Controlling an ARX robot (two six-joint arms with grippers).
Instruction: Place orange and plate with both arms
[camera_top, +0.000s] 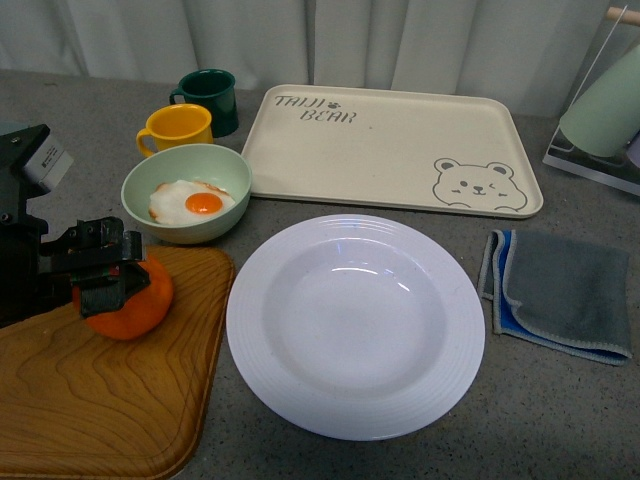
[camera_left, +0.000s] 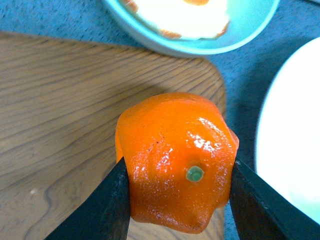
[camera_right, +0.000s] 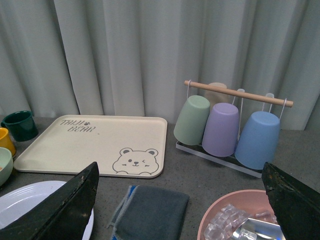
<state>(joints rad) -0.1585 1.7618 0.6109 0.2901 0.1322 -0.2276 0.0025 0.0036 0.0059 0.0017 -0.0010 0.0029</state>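
Note:
The orange (camera_top: 135, 305) is bright, lumpy and has a green stem dot. It is just above the far right corner of a wooden board (camera_top: 90, 390). My left gripper (camera_top: 112, 275) is shut on the orange (camera_left: 177, 160), its black fingers (camera_left: 102, 205) pressing both sides. The large white plate (camera_top: 355, 325) with a ridged rim lies on the grey table, just right of the board, empty. Its edge shows in the left wrist view (camera_left: 295, 130) and the right wrist view (camera_right: 30, 205). My right gripper (camera_right: 180, 200) is open and empty, above the table's right side, out of the front view.
A pale green bowl (camera_top: 187, 192) with a fried egg stands behind the board. A yellow mug (camera_top: 178, 128) and a dark green mug (camera_top: 210, 100) stand further back. A cream bear tray (camera_top: 390, 148), a grey cloth (camera_top: 560, 290), a cup rack (camera_right: 230, 125) and a pink bowl (camera_right: 240, 220) are to the right.

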